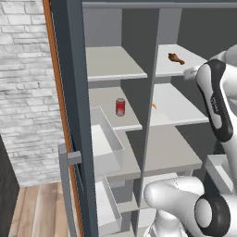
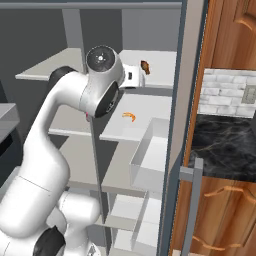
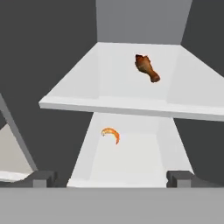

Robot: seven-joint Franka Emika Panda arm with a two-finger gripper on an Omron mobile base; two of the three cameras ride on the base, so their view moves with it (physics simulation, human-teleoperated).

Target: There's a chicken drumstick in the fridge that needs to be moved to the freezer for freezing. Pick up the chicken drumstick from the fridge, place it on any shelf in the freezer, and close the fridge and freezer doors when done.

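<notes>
The tall dark-grey fridge-freezer cabinet (image 1: 139,55) stands open in front of me, split by a central divider, with pale shelves on both sides. On the right side, the white upper shelf (image 3: 87,87) carries the brown chicken drumstick (image 3: 147,68), lying flat towards the far middle of it. My two-finger gripper (image 3: 111,178) hangs just outside the near edge of that shelf, spread wide with nothing between the tips. One shelf lower lies a small curled orange shrimp (image 3: 111,134), and on the left side a red drinks can (image 1: 120,107) stands upright on its shelf. I judge the drumstick light, fairly firm, perhaps slick and rounded, so it could roll. I would close across the thick meaty end, not the thin bone.
</notes>
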